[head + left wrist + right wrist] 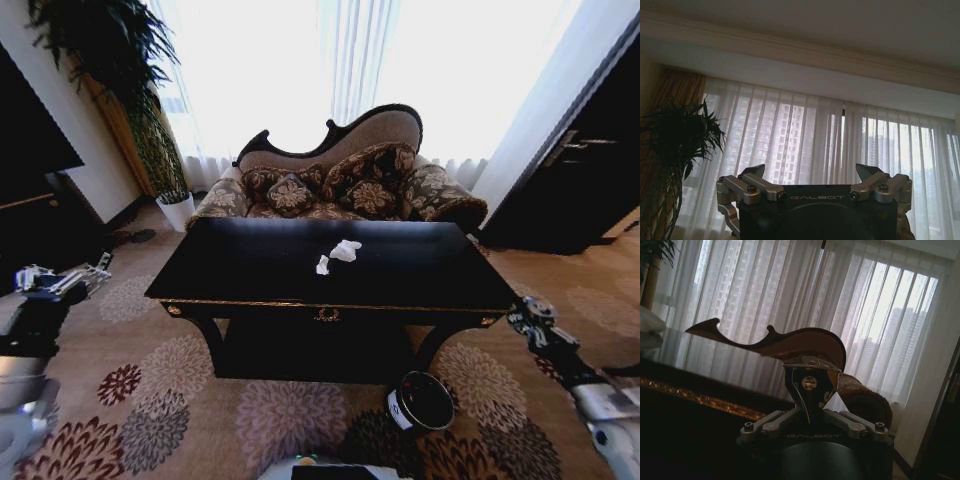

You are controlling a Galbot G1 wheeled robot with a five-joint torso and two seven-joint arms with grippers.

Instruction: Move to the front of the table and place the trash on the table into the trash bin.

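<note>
The glossy black table (pixel 420 265) with gold trim stands straight ahead in the head view. Two white paper wads of trash lie near its middle, a larger one (pixel 346 250) and a smaller one (pixel 322 265). The small black trash bin (pixel 422 400) with a white label stands on the carpet by the table's front right leg. My left gripper (pixel 62 280) hangs left of the table over the carpet; in the left wrist view its fingers (pixel 754 176) are spread open, holding nothing. My right gripper (pixel 530 320) hovers off the front right corner, fingers (pixel 809 377) shut on a dark, silvery piece of trash.
A patterned sofa (pixel 340 180) sits right behind the table before curtained windows. A tall potted plant (pixel 130 90) and a dark TV cabinet (pixel 40 220) are on the left, a dark door (pixel 580 180) on the right. Flowered carpet (pixel 180 380) spreads in front.
</note>
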